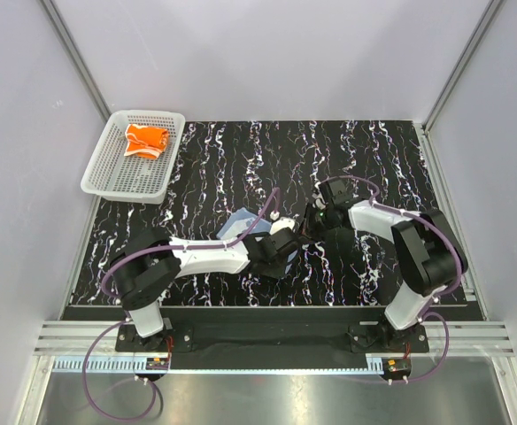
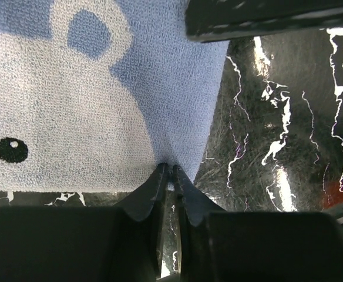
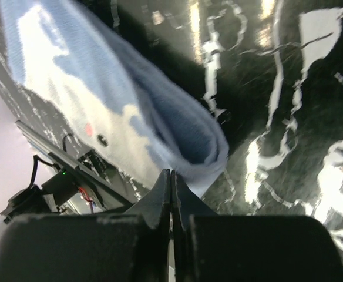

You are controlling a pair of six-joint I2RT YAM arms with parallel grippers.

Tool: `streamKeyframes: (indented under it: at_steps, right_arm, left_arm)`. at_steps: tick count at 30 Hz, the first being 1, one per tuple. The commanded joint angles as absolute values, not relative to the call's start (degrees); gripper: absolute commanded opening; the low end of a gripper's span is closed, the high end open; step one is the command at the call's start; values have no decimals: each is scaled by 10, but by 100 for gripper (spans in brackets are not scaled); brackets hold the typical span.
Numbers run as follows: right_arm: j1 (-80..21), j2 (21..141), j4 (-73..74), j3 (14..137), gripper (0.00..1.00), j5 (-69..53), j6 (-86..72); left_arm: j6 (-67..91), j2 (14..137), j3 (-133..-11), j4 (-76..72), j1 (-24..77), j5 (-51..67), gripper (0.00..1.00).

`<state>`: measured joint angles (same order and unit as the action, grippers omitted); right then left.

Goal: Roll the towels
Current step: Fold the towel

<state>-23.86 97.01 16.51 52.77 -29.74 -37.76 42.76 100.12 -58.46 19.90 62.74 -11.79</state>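
While both arms lean together at mid-table, the light blue towel (image 1: 238,226) lies between them, just left of centre on the black marbled table (image 1: 374,150). Not plain: terry cloth, pale blue with a large white print and a small black dot.

Left gripper (image 2: 170,171): jaws drawn nearly together, pinching the towel's near edge close to one corner. The cloth puckers where the tips bite.

Right gripper (image 3: 171,175): fingers pressed tight. A doubled-over fold of the towel runs right up to the tips; it looks nipped there, though the fingers hide the actual contact. In the right wrist view that end of the cloth is folded on itself and casts a dark shadow on the table beside it.

Obstruction: from above, the left arm (image 1: 210,257) and its wrist cover most of the towel, so only a blue corner shows. The right arm (image 1: 418,248) reaches in from the other side, and the two wrists are nearly touching.

Far left corner: white mesh basket (image 1: 99,173), well apart from the arms. Inside, toward its back end, the orange towel (image 1: 146,140) with white prints, bunched up rather than flat.
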Motion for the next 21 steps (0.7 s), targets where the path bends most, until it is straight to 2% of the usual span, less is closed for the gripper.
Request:
streamKeyframes:
  at_steps: [1, 8, 21]
  right_arm:
    - [-226, 1004, 134, 522, 0, -314, -384]
    - [-177, 1036, 99, 490, 0, -322, -393]
    - [-172, 1042, 107, 502, 0, -319, -383]
  left_arm:
    - [438, 997, -565, 195, 628, -120, 13]
    - [446, 980, -557, 200, 627, -122, 12]
    - [448, 962, -567, 222, 627, -126, 12]
